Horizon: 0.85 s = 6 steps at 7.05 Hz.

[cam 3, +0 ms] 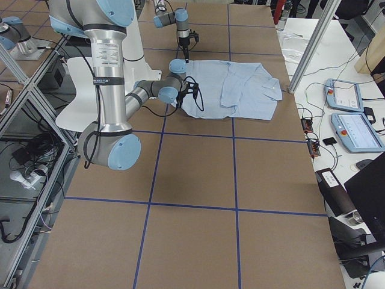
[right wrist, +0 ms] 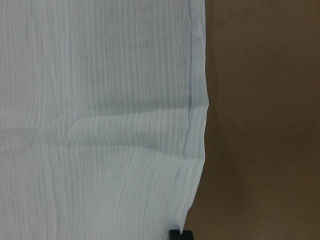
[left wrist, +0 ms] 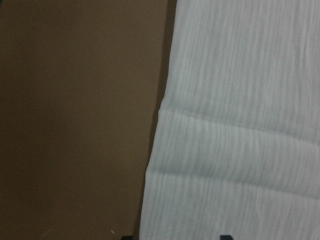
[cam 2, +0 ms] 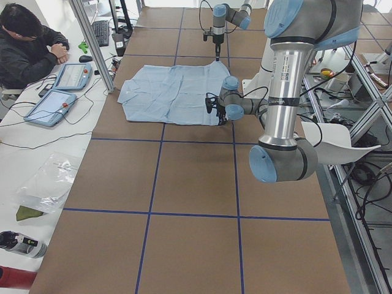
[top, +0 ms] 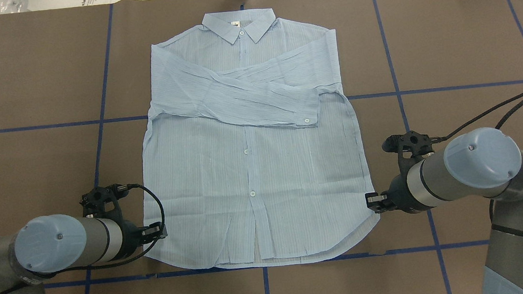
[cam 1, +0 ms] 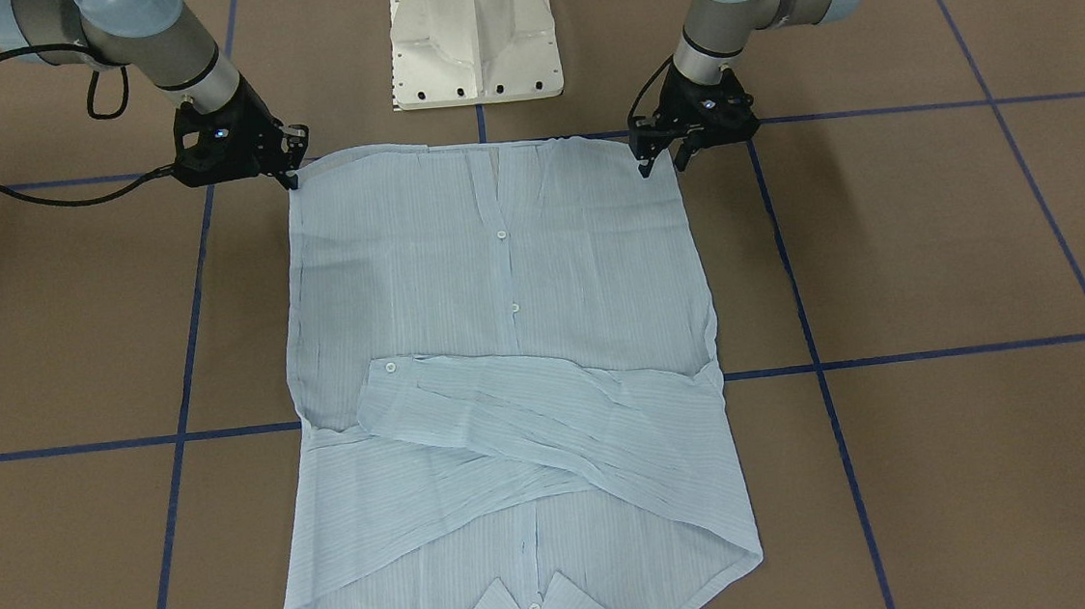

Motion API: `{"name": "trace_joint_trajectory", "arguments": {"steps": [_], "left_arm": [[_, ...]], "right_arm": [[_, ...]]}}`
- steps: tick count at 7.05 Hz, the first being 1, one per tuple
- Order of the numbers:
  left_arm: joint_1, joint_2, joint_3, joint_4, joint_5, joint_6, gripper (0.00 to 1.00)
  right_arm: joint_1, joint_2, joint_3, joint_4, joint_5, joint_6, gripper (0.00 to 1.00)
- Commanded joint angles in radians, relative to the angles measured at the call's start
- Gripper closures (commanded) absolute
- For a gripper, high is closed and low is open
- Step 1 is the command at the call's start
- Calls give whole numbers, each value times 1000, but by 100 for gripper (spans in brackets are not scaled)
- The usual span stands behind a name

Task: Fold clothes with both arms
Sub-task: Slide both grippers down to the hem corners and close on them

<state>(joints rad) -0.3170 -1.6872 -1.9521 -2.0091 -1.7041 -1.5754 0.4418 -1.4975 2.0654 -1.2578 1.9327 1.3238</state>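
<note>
I'm working in a robotics lab: my table (cam 2: pixel 190 184) is marked off with blue tape lines (cam 2: pixel 184 214), metal frame posts (cam 2: pixel 92 46) stand beside it, and a person (cam 2: pixel 27 49) sits at a side bench (cam 2: pixel 18 141) with control tablets (cam 2: pixel 52 105).

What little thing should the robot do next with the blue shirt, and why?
Probably pinch the bottom corners. The shirt lies flat with its sleeves crossed over the chest. The left gripper stands open at one hem corner. The right gripper sits at the other, though I cannot tell its grip. Holding both corners would let the arms lift the hem toward the collar.
</note>
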Motion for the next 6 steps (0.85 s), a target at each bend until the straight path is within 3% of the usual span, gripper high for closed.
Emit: {"name": "trace_joint_trajectory", "arguments": {"steps": [1, 5, 6], "left_arm": [[12, 0, 1, 3, 0, 0, 40], [19, 0, -1, 4, 0, 0, 41], [19, 0, -2, 7, -2, 0, 46]], "right_arm": [[3, 0, -1, 0, 0, 0, 100], [8, -3, 1, 0, 6, 0, 100], [9, -3, 2, 0, 6, 0, 100]]}}
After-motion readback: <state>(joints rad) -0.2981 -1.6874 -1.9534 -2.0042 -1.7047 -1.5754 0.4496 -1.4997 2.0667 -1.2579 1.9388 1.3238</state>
